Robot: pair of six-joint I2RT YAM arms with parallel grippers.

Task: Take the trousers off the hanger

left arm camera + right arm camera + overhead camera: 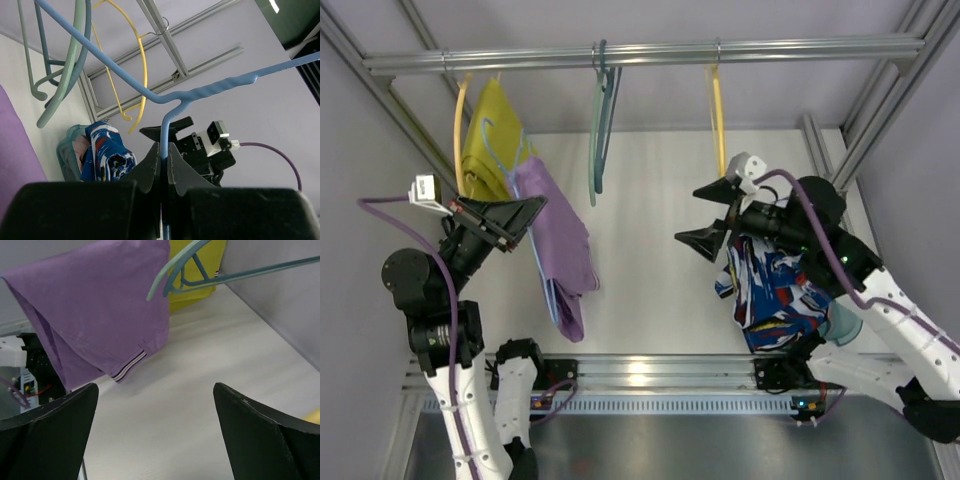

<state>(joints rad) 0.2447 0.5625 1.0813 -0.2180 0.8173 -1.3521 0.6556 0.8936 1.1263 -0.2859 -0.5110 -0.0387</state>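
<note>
- My left end effector [525, 215] sits at about 9 o'clock on the top view. Its wrist camera shows the fingers [150, 172] pinched shut on the neck of the hanger [200, 95], whose pale blue shoulders spread out above them.
- My right end effector [692, 215] is at about 3 o'clock. Its jaws are wide apart with nothing between them, and they face across the counter [660, 270] toward the left arm.
- The patterned clothes [770, 290] are bunched just behind the right arm, at about 4 o'clock.
- The trousers [560, 250] hang from the hanger down toward 5 o'clock of the left end effector. They are well apart from the right one.
- On the right wrist view the trousers [95, 315] fill the 10 to 12 o'clock area, draped in a fold with a striped cuff at the lower edge.
- Farther back are the yellow garment [490, 140] at 11 o'clock and the teal hanger [600, 130] at 12 o'clock on the rail [650, 55].
- As I judge it, the hanger is secured but the trousers are not yet off it.
- What remains is to bring the right arm across, grip the cloth and draw it free.
</note>
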